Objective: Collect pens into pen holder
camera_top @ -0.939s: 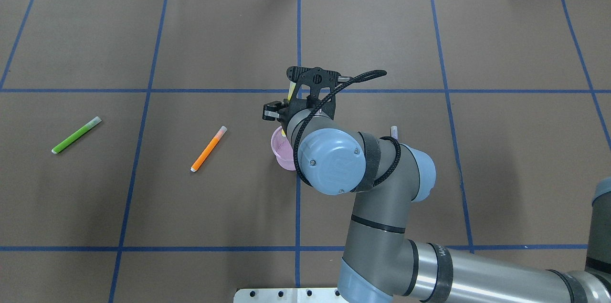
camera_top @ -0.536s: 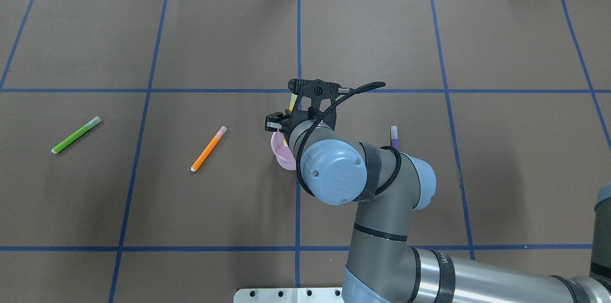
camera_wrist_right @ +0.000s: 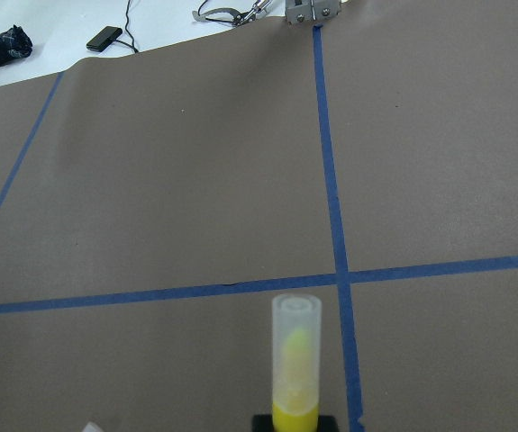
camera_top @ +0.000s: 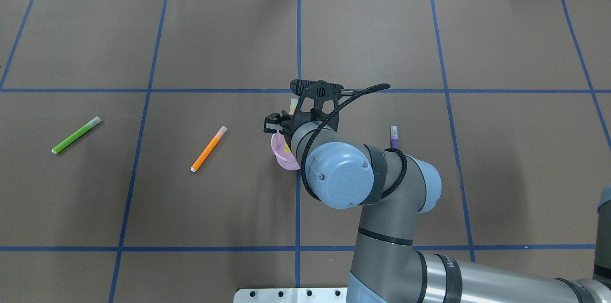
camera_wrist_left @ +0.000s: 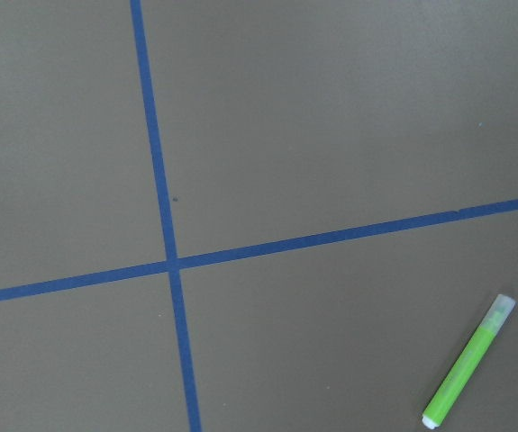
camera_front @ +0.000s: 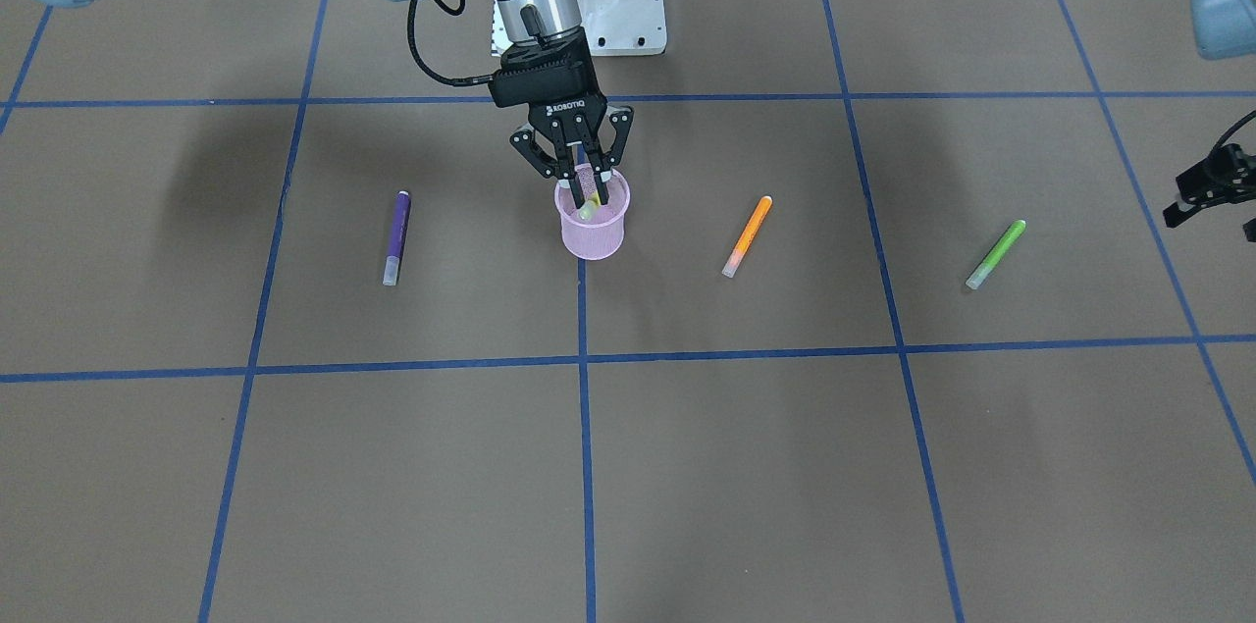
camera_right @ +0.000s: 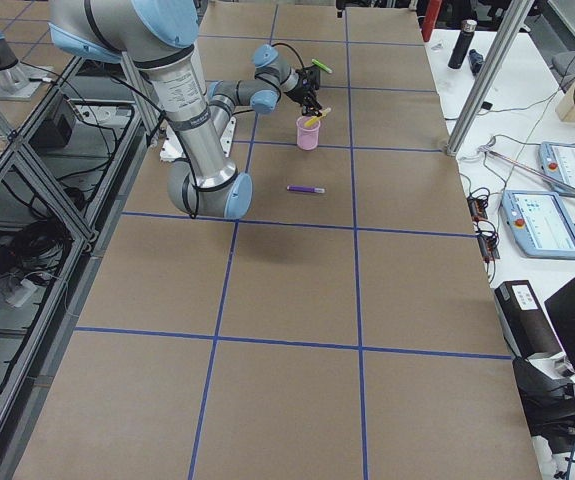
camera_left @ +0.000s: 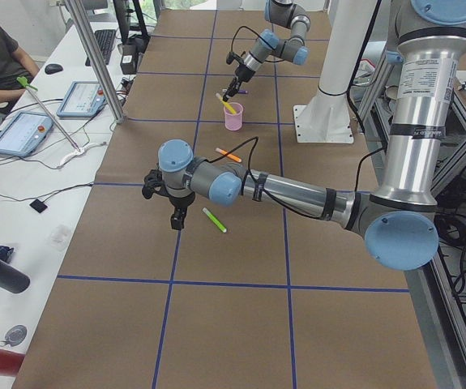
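Note:
The pale pink mesh pen holder (camera_front: 592, 233) stands near the table's middle and is partly under my right wrist in the overhead view (camera_top: 281, 154). My right gripper (camera_front: 586, 195) is right above its rim, opening to let go of the yellow pen (camera_front: 590, 207), which tilts down into the cup; its pale cap shows in the right wrist view (camera_wrist_right: 295, 360). The purple pen (camera_front: 396, 235), the orange pen (camera_front: 748, 235) and the green pen (camera_front: 996, 254) lie flat on the table. My left gripper (camera_front: 1215, 216) hovers open and empty beside the green pen (camera_wrist_left: 470, 360).
Brown paper with blue tape lines (camera_top: 298, 31) covers the table. The robot's white base plate (camera_front: 618, 5) is behind the cup. My right arm's elbow (camera_top: 341, 174) hangs over the near middle. Tablets and cables lie beyond the table's far edge (camera_left: 22, 130).
My right gripper has come down a little with the yellow pen, so the pen sits lower over the cup. The other pens have not moved.

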Tool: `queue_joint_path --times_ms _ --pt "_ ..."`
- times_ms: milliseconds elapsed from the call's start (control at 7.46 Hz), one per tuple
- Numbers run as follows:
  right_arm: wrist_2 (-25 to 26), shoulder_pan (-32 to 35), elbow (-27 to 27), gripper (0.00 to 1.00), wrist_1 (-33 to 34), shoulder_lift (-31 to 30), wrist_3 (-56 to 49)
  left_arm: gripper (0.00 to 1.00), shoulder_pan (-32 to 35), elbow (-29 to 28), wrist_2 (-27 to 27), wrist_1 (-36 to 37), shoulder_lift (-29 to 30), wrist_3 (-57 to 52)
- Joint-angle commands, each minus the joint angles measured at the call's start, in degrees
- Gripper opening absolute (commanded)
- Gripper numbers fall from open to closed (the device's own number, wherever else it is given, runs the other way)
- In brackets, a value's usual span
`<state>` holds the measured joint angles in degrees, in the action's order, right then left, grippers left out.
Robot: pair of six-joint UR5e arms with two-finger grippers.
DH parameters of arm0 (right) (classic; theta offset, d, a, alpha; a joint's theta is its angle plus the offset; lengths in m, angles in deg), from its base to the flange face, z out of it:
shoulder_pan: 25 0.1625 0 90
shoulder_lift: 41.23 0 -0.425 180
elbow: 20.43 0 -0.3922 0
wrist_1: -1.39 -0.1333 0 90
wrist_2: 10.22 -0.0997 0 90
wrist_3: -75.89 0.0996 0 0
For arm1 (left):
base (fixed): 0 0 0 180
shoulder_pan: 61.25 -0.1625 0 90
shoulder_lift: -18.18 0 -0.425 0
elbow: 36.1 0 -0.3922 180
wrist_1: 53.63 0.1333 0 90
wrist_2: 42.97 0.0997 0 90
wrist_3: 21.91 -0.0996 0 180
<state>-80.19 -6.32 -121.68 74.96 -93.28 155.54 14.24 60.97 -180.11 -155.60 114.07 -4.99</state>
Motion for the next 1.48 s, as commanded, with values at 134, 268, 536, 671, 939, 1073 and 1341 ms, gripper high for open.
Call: queue_joint_path --times_ms 134,268,536,671,939,1073,1341 --pt "-2.9 1.2 -6.6 1.00 0.3 -3.3 0.1 0.99 -8.8 1.8 0.7 -6.6 1.1 8.1" --pt "-10.8 5.5 -10.3 1.00 0.7 -7.4 -0.8 0.99 -10.3 2.0 2.0 -7.4 0.8 5.5" --pt "-25.2 14.6 -13.5 1.00 0.9 -13.8 -2.6 0.98 -11.7 1.1 5.0 -7.6 -1.7 -13.2" --pt "-31.1 18.4 -14.0 0.99 0.9 -16.2 -6.5 0.98 -12.6 0.0 5.0 -7.7 -1.7 -16.0" --pt "-40.4 24.8 -14.1 0.99 0.5 -20.4 -11.6 0.97 -17.5 -1.5 9.3 -8.1 -1.2 -19.6" --pt "-43.2 26.7 -13.9 0.99 0.5 -21.9 -13.9 0.99 -18.1 -1.8 12.2 -8.7 -1.2 -20.5" --pt "-48.0 30.3 -13.7 0.99 0.4 -25.4 -19.1 0.99 -20.1 -2.9 13.9 -8.7 -1.1 -21.9"
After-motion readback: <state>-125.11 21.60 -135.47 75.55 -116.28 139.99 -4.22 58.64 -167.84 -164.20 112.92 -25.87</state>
